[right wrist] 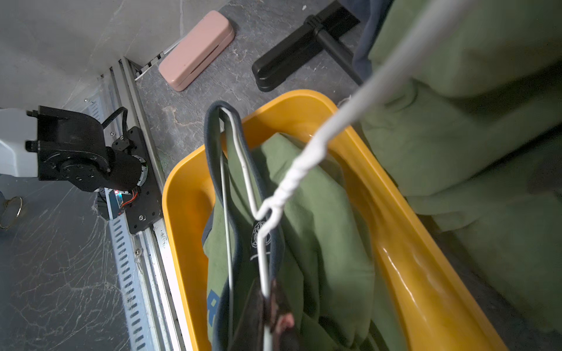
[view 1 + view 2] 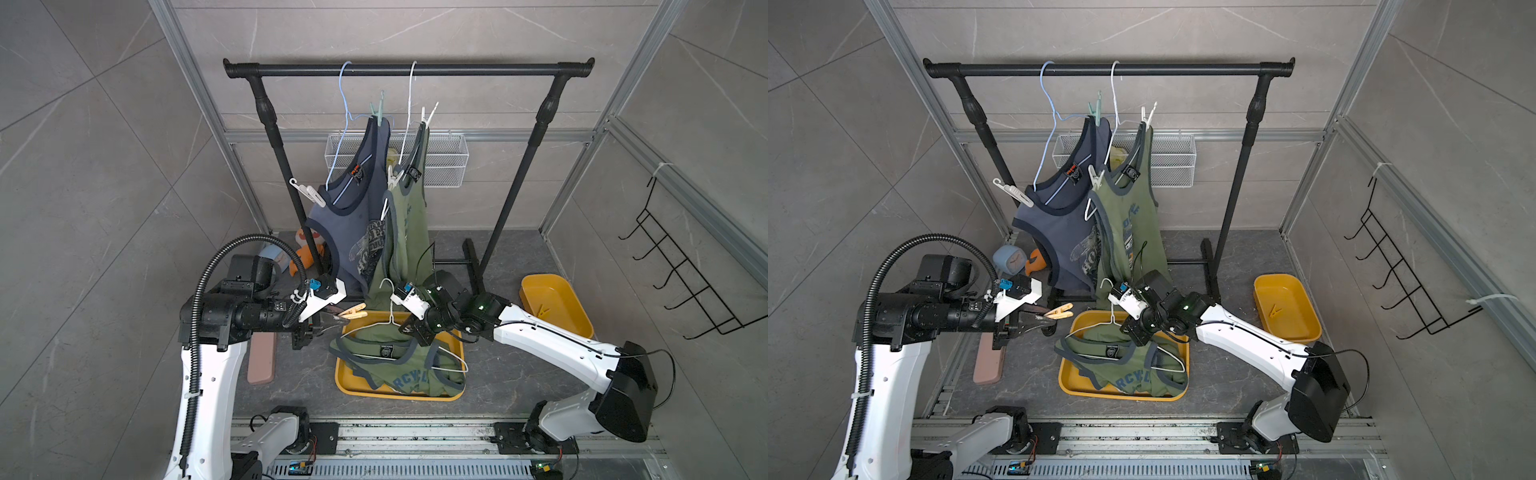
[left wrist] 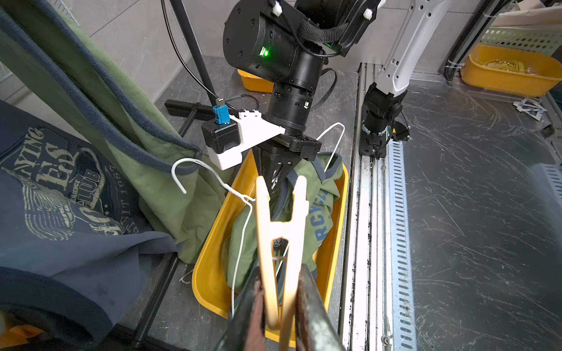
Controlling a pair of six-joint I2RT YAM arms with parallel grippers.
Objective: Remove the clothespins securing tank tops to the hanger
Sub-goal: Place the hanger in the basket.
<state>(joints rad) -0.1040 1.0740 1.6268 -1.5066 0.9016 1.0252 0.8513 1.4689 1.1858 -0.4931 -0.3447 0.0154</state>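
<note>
Clothespin (image 3: 279, 226) pale yellow, two-pronged, pinched by L hand (image 3: 279, 284); R hand (image 1: 268, 302) pinches hanger (image 1: 304, 164).

I read "CLUB" and "1987" printed on my navy tank top (image 3: 76, 243), and blue letters "RCYCL" on the crumpled olive tank top (image 2: 409, 380).

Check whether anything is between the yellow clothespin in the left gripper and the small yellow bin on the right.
Yes. Between the clothespin and the bin, the right arm reaches across, the right gripper pinching the white hanger over the big tray. The rack's foot lies on the floor close behind.
</note>
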